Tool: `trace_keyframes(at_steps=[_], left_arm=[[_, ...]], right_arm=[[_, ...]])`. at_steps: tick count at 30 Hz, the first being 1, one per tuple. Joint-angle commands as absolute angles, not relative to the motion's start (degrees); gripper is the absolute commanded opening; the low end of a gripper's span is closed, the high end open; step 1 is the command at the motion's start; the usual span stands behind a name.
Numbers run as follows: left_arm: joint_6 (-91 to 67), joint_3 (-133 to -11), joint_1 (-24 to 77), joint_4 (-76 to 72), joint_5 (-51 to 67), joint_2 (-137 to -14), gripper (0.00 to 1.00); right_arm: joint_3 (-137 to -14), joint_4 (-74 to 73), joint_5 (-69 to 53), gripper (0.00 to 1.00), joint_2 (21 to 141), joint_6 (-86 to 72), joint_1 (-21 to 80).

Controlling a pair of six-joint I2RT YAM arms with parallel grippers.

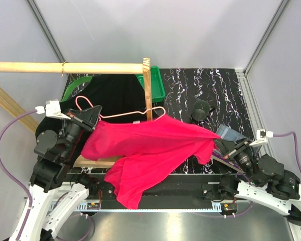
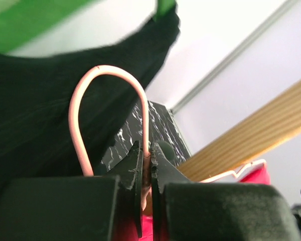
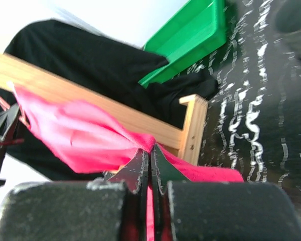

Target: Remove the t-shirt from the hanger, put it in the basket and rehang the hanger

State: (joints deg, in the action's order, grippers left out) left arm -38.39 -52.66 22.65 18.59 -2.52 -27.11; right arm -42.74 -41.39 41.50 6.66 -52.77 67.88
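Note:
The pink-red t-shirt (image 1: pixel 150 145) hangs spread between my two arms, its lower part drooping over the table's near edge. A pink wire hanger (image 1: pixel 135 114) still runs through its top, with the hook (image 2: pixel 108 70) sticking out to the left. My left gripper (image 1: pixel 93 116) is shut on the hanger's neck just below the hook (image 2: pixel 147 158). My right gripper (image 1: pixel 216 145) is shut on the t-shirt's right edge, and the cloth (image 3: pixel 80 135) bunches between its fingertips (image 3: pixel 149 153).
A wooden rack has a rod (image 1: pixel 65 67) across the back left and an upright (image 1: pixel 147 88) behind the hanger. A black garment (image 1: pixel 113 93) and a green bin (image 1: pixel 158 85) lie behind. A dark round object (image 1: pixel 201 109) and blue-grey cloth (image 1: pixel 230 134) are at right.

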Motion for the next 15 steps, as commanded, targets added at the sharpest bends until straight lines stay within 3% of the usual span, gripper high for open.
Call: trace_keyframes(at_steps=[1, 8, 15], left_arm=[[-37.4, -52.1, 22.4, 15.0, -9.6, -25.7, 0.0], [-37.4, -51.1, 22.4, 14.7, -9.0, -24.6, 0.0], [-39.7, -50.9, 22.4, 10.2, 2.8, -26.6, 0.0]], right_arm=[[-44.6, -47.0, 50.3, 0.0, 2.4, -55.3, 67.9], [-45.5, -49.0, 48.3, 0.0, 3.8, -54.6, 67.9], [-43.2, -34.3, 35.3, 0.0, 21.4, -46.2, 67.9]])
